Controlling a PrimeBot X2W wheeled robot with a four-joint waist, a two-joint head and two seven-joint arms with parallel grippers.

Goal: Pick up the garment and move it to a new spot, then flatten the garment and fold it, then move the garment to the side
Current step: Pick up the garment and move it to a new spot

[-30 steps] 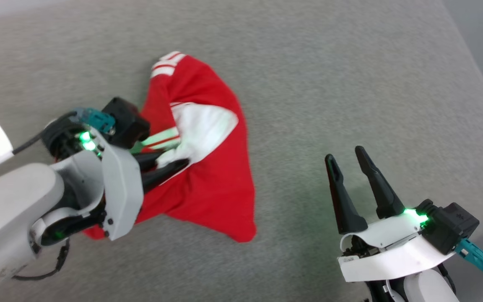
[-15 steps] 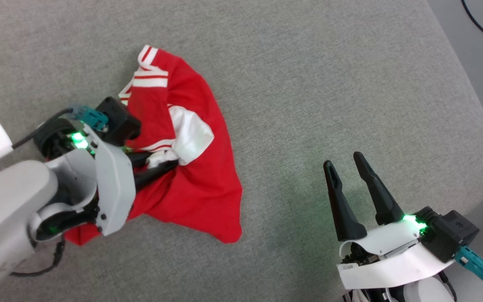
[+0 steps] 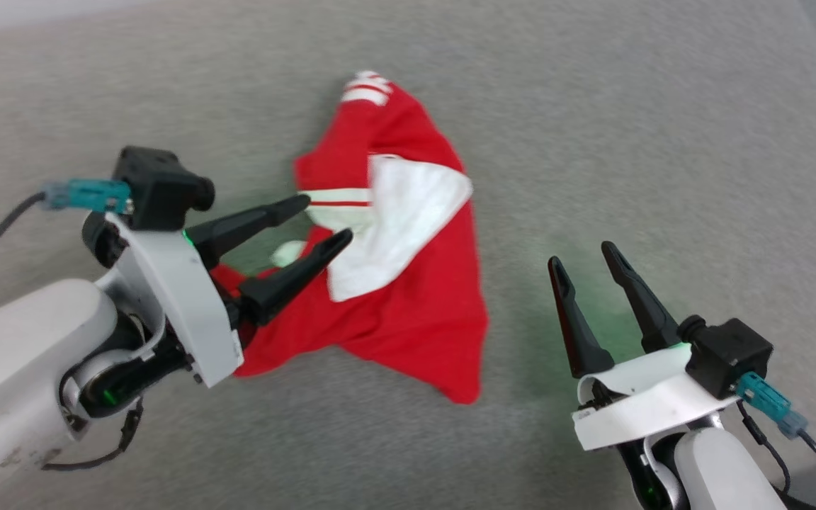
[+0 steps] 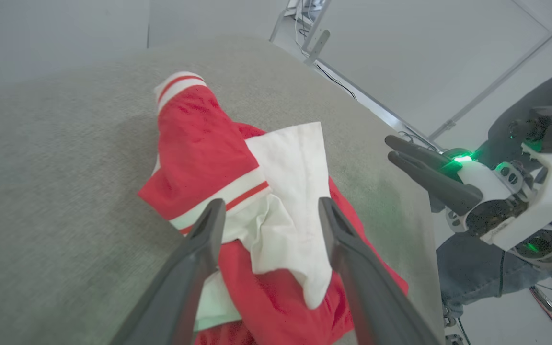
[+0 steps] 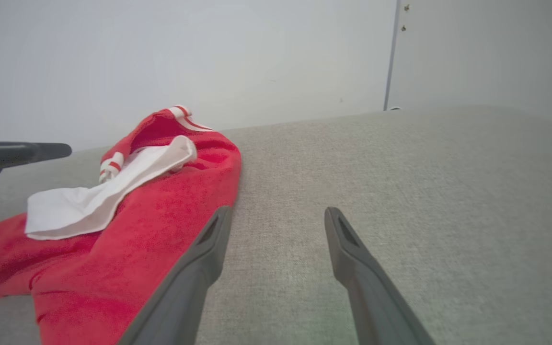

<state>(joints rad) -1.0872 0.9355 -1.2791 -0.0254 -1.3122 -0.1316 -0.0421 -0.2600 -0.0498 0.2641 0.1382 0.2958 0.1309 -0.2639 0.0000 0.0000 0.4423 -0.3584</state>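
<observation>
Left gripper (image 3: 326, 218) just let go. Its fingers were pinched on the garment (image 3: 408, 304) and are now spread wide, tips over its white part; can't tell if they touch. Garment lies bunched on the grey table (image 3: 663, 142), between both arms, nearer the left. Right gripper (image 3: 581, 256) is spread and empty, near the red hem. Risk: the next grab catches several stacked layers — flattening would then drag the heap, not open it.
</observation>
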